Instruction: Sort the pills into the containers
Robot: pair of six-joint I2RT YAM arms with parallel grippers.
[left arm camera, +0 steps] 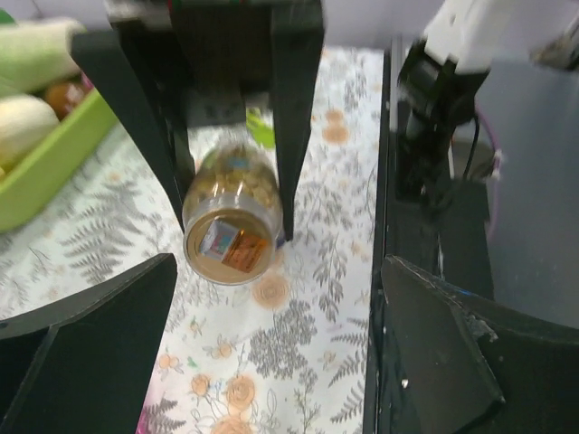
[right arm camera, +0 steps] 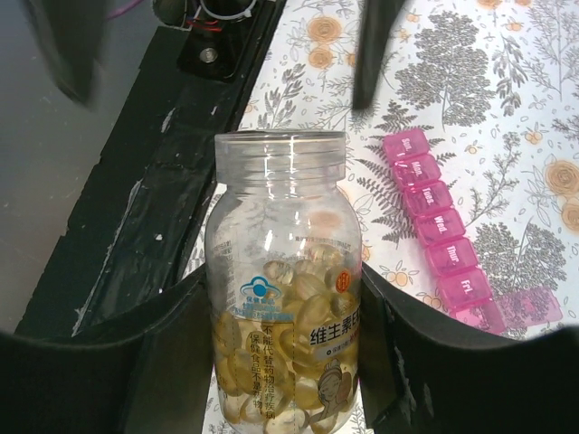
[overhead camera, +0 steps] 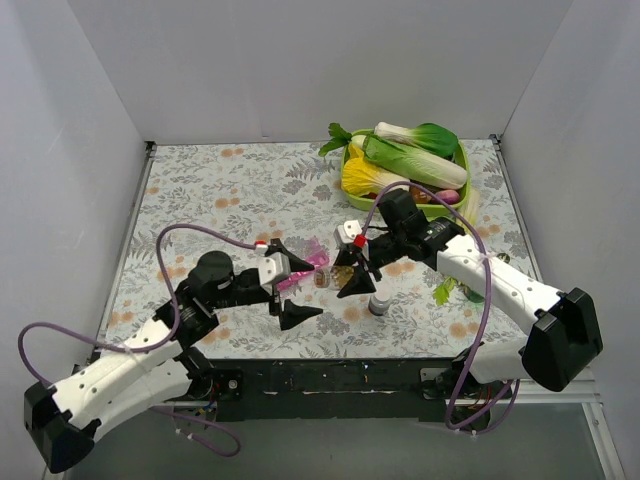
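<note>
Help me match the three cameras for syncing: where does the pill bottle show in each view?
Top external: pill bottle just below centre, at the tips of the right pincer.
Left wrist: upper centre, mouth toward the camera, between that pincer's fingers.
Right wrist: bottom centre, clear-capped mouth pointing away, clamped between its own fingers.
Shared landmark: the floral tablecloth.

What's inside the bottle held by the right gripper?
Yellow softgel capsules fill the lower half of the bottle; the upper half is empty. The mostly clear label shows those behind it.
</note>
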